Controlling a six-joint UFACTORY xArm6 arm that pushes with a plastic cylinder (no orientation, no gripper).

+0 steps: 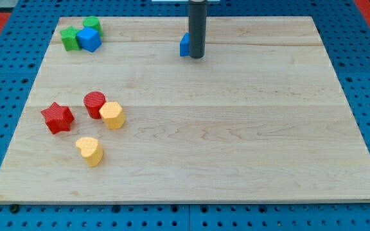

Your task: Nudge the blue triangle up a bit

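The blue triangle (pixel 184 45) sits near the top middle of the wooden board (pixel 236 128), mostly hidden behind my rod. Only its left part shows. My tip (pixel 196 57) rests on the board at the triangle's right side, touching or almost touching it, level with its lower edge.
At the top left are a blue cube (pixel 89 40) and two green blocks (pixel 70 38) (pixel 92 24) packed together. At the left are a red star (pixel 57 117), a red cylinder (pixel 95 102), a yellow hexagon-like block (pixel 112 115) and a yellow heart (pixel 90 151).
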